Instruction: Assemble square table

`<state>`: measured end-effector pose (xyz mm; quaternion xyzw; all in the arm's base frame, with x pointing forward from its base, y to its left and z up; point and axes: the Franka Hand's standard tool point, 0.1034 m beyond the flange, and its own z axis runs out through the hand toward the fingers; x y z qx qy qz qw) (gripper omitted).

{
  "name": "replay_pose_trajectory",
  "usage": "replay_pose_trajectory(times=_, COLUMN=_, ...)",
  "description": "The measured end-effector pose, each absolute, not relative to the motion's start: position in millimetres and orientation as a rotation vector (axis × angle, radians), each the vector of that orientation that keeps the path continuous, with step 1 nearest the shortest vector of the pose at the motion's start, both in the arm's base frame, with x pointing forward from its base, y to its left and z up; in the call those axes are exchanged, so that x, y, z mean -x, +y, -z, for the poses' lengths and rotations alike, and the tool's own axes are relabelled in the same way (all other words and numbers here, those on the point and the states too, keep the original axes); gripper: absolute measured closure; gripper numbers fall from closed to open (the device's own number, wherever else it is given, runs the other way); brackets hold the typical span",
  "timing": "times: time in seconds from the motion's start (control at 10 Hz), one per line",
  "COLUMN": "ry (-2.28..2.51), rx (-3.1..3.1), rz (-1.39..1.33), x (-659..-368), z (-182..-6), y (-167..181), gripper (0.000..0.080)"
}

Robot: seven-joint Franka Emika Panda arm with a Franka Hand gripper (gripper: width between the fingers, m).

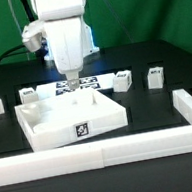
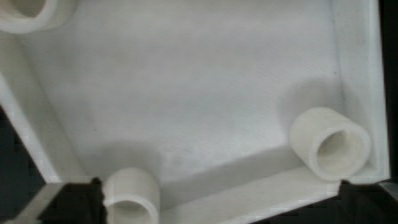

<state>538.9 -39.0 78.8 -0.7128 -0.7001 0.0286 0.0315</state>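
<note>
We find the white plastic square tray-like table top point(image 1: 50, 135) lying rim-up at mid-table, just beyond the near run of the long white L-shaped border rail point(image 1: 94, 155). Four short white block legs point(image 1: 28, 94) stand in a far row, two on each side. The gripper point(image 1: 72, 85) hangs over the top's far rim with its fingers spread, gripping nothing.

We can read no words, letters or numbers anywhere. We only see black-and-white square tags with blocky patterns: one on the front wall of the square table top point(image 1: 55, 137), small ones on the legs point(image 1: 157, 76), and a few on the marker board point(image 1: 90, 83).
</note>
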Motion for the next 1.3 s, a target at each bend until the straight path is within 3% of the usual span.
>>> replay_pose_trajectory(times=0.1, ry=-2.253, rx=2.132, rz=-0.039, x=-538, z=-76.0, y=-47, gripper=0.015)
replay_pose_trajectory(times=0.4, ry=-2.376, rx=1.987, rz=-0.011, x=-480, z=-51.7, y=-83, gripper=0.015)
replay_pose_trajectory(times=0.9, ry=-2.353, rx=2.009, rz=-0.017, x=-476, z=-47.6, y=-93, gripper=0.015)
replay_pose_trajectory(times=1.3, ry=-2.349, rx=2.001, rz=0.007, x=-469, z=-9.1, y=-85, gripper=0.015)
